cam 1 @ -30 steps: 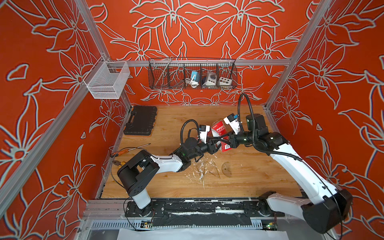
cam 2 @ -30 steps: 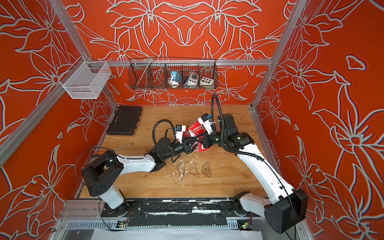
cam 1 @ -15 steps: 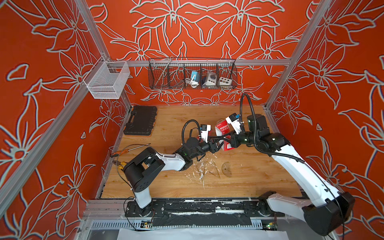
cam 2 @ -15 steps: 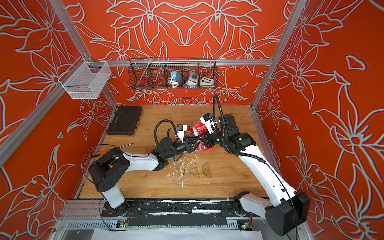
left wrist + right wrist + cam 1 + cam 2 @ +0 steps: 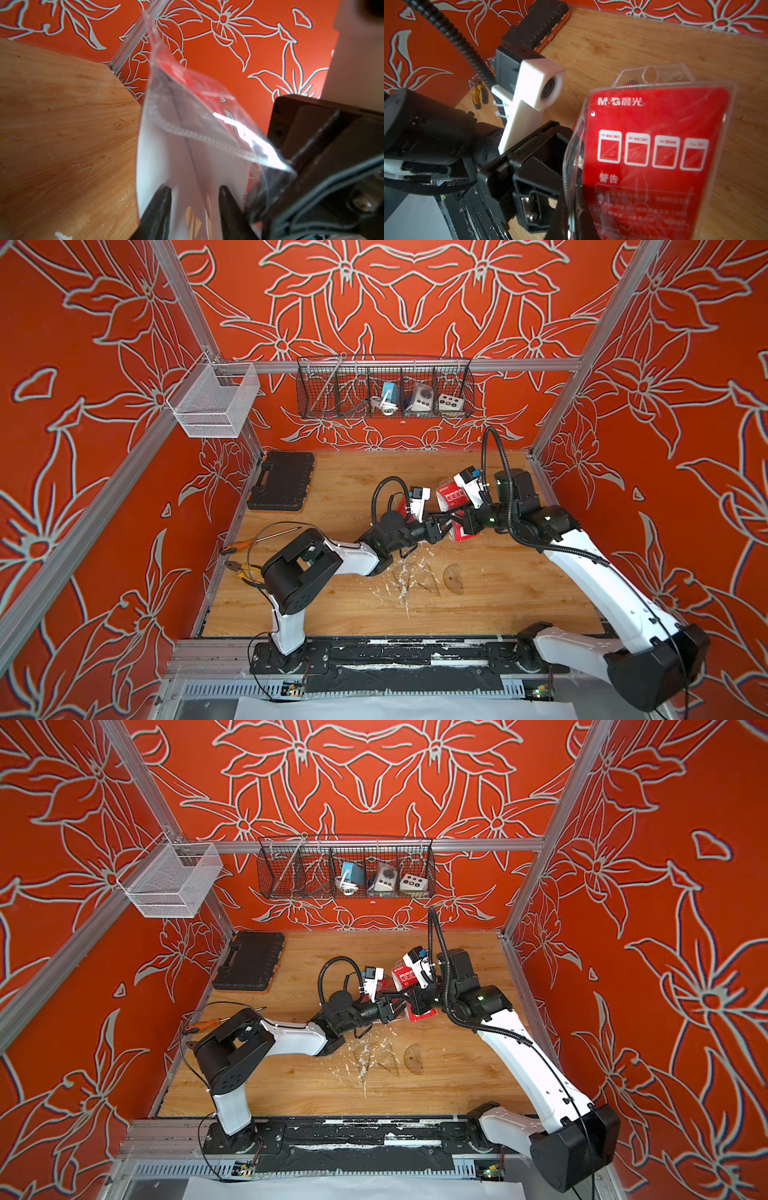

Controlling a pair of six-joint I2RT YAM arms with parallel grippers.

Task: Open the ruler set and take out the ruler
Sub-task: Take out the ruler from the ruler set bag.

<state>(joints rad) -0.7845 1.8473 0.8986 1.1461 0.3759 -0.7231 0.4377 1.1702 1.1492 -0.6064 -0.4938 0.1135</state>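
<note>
Two claws now meet at the ruler set (image 5: 451, 499), centre-right in a top view.

Top views: A second ago my left claw (image 5: 447, 524) stood short of the pack with wider jaws. It has since pushed in against the pack's lower edge and narrowed. The right claw (image 5: 459, 526) has shifted and turned a little, still clamped on the pack and holding it clear of the wooden table (image 5: 332, 489). A protractor (image 5: 453, 580) and clear set squares (image 5: 419, 578) lie on the table below centre.

Left wrist view: The pouch mouth appears open, with the clear film and its ribbed seal strip parted from the red card. The left fingers (image 5: 162, 203), at the bottom edge of the frame, stand part-way apart with white backing card and film between them. I see no pinch yet.

Right wrist view: A red printed card inside a clear pouch fills the right half of the frame, with a hang-hole tab at the top and four tool icons across the middle. The pouch sits tilted and is gripped at the bottom of the frame.

Assessment: I judge the opening step done and the left claw closing for the extraction. I cannot tell whether the ruler itself lies between those fingers.
</note>
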